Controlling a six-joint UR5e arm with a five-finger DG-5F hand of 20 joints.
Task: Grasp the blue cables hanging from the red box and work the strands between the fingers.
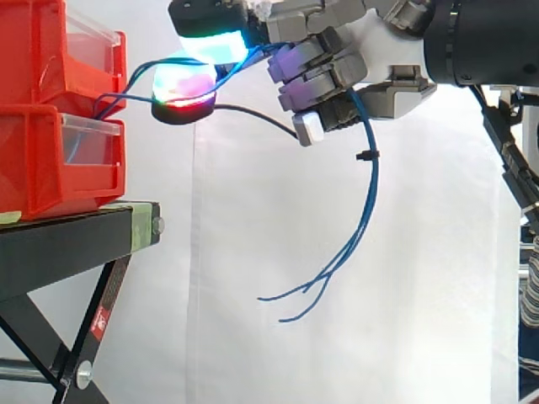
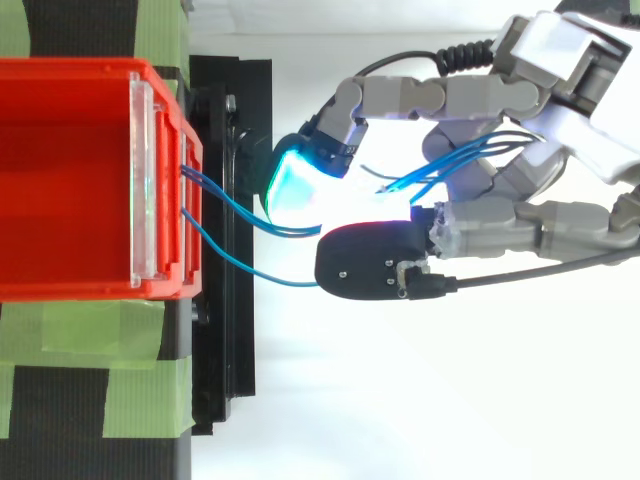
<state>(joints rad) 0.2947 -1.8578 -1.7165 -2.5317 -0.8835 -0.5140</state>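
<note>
2 stacked red bins [image 1: 42, 160] sit on a black stand [image 1: 59, 240] at left. Blue cables [image 1: 371, 168] stretch rightward from them into the robot hand [image 1: 379, 46], whose curled fingers clasp the strands, loose ends dangling below against a white curtain [image 1: 253, 362].

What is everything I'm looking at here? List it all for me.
bins: two, red, stacked at left on the stand.
cables: several strands, blue, leading from the bins' front to the right, ends hanging free.
tie: one, black, round the hanging cables.
stand: one, black, under the bins.
tape: strips, green, on the stand.
curtain: one, white, behind everything.
robot hand: one, grey and white, fingers curled round the cables.
arm: one, black, entering from the right.
</note>
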